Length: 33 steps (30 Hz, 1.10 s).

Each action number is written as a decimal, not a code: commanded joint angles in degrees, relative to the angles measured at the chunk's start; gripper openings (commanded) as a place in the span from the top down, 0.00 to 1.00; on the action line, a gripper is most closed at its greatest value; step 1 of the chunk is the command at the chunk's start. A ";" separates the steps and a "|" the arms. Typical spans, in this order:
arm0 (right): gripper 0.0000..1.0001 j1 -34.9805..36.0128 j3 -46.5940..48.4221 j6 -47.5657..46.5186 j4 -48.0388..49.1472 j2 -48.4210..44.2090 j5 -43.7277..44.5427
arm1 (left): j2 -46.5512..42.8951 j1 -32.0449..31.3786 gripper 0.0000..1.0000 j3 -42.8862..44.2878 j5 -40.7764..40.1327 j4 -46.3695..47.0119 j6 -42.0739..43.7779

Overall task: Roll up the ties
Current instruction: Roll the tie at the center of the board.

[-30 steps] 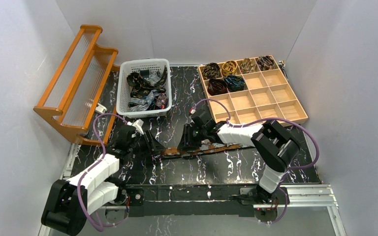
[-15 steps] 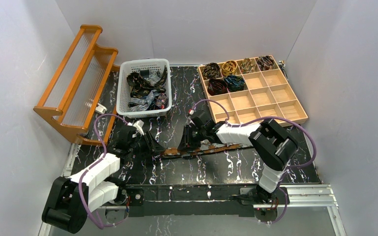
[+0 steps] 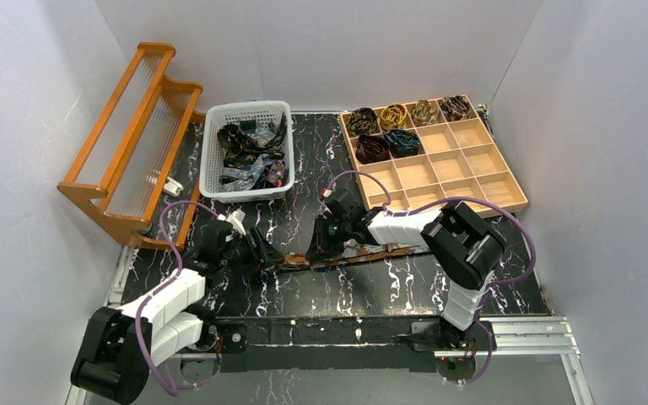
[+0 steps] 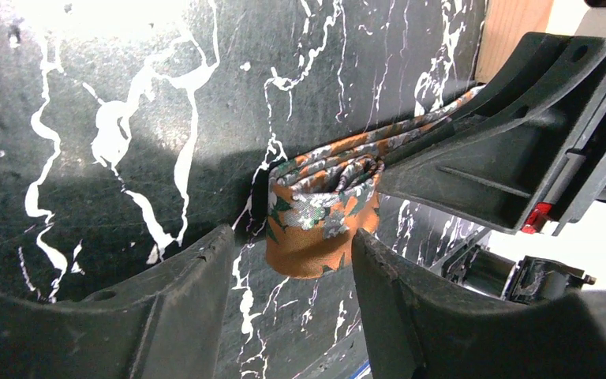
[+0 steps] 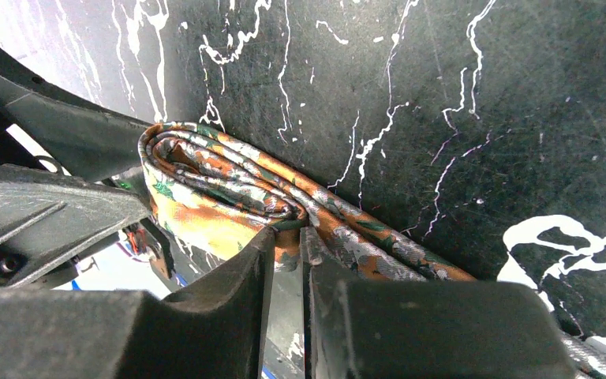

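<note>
The orange-brown tie (image 4: 319, 205) lies along the near middle of the black marbled tabletop (image 3: 304, 169), its left end coiled. The left pincer (image 4: 292, 237) stands wide astride the coil, a gap at one finger. The right pincer (image 5: 286, 233), close beside it, is narrow, nipping the strip by the coil. Far left stand a wooden rack (image 3: 122, 160) and a white basket (image 3: 245, 107) of loose ties (image 3: 249, 152); far right, a compartment tray (image 3: 472, 160) holds six coiled ties (image 3: 371, 149).

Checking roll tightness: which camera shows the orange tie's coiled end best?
The right wrist view: the orange tie's coiled end is close and large, its layers showing edge-on. The left wrist view shows mostly the coil's outer face, with the layers only partly visible. The top view shows only a thin, distant strip.
</note>
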 commanded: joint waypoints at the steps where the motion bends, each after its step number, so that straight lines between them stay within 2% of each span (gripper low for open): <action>1: 0.74 -0.74 1.31 -1.62 -1.32 1.22 1.80 | 1.34 0.24 0.45 -1.90 2.11 5.64 -1.79; 12: 0.78 -1.37 0.65 -1.80 -1.32 2.88 0.78 | 6.82 0.17 0.45 -7.03 6.75 19.36 -7.57; 26: 0.80 -1.49 0.16 -1.65 -1.32 3.62 0.04 | 11.60 0.17 0.45 -7.83 4.11 18.62 -10.92; 33: 0.80 -1.48 0.45 -1.70 -1.32 4.12 -0.20 | 15.46 0.19 0.45 -10.17 5.92 28.63 -17.14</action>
